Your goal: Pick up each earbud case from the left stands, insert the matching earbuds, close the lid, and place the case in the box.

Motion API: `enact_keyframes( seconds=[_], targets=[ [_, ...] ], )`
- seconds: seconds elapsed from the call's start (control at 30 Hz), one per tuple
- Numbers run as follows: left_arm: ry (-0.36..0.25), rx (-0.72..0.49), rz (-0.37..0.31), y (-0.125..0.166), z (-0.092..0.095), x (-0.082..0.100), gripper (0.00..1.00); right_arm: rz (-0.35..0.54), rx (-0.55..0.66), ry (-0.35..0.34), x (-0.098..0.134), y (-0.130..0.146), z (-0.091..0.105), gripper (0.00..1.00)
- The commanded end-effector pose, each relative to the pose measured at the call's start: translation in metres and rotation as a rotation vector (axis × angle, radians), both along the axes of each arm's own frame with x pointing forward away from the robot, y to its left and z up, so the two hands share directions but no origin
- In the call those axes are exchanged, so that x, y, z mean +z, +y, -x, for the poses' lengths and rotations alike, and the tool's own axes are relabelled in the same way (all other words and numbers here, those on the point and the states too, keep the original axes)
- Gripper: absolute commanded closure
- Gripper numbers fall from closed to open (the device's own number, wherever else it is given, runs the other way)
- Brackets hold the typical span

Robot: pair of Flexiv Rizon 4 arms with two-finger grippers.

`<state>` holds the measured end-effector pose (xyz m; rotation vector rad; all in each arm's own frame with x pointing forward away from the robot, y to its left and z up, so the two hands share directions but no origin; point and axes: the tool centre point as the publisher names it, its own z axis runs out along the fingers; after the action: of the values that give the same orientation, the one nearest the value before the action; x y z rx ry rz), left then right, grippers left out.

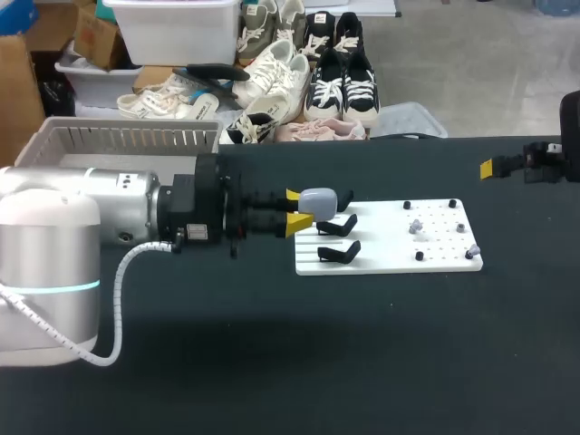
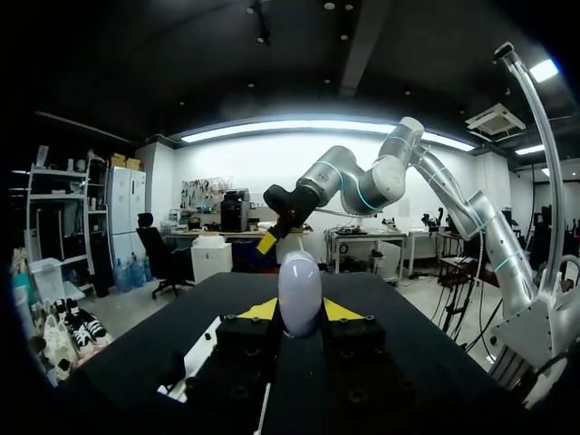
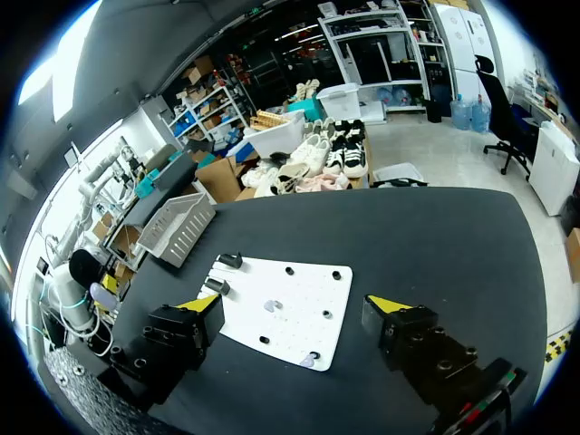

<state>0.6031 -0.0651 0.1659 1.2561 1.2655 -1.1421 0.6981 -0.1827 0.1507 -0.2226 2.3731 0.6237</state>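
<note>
A pale lavender earbud case sits upright between the yellow tips of my left gripper, which is shut on it just above the left end of the white board. Three empty black stands remain beside it. In the left wrist view the case stands between the fingers of the left gripper. Small lavender earbuds lie among black pegs on the board. My right gripper hangs at the far right, open and empty. From the right wrist, that gripper looks down on the board and the earbuds.
A grey slatted basket stands at the table's back left, behind my left arm. The black tabletop stretches in front of the board.
</note>
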Motion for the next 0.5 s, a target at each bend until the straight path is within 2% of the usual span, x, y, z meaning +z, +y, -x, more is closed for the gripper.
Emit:
enact_keyframes(
  seconds=[0.03, 0.5],
  targets=[
    [-0.014, 0.016, 0.028, -0.0005, 0.0049, -0.0038, 1.0, -0.004, 0.006, 0.0, -0.0009, -0.0015, -0.001, 0.0],
    [-0.024, 0.033, 0.031, -0.001, 0.0051, -0.0045, 1.0, -0.004, 0.006, 0.0, -0.0009, -0.0015, -0.001, 0.0]
  ],
)
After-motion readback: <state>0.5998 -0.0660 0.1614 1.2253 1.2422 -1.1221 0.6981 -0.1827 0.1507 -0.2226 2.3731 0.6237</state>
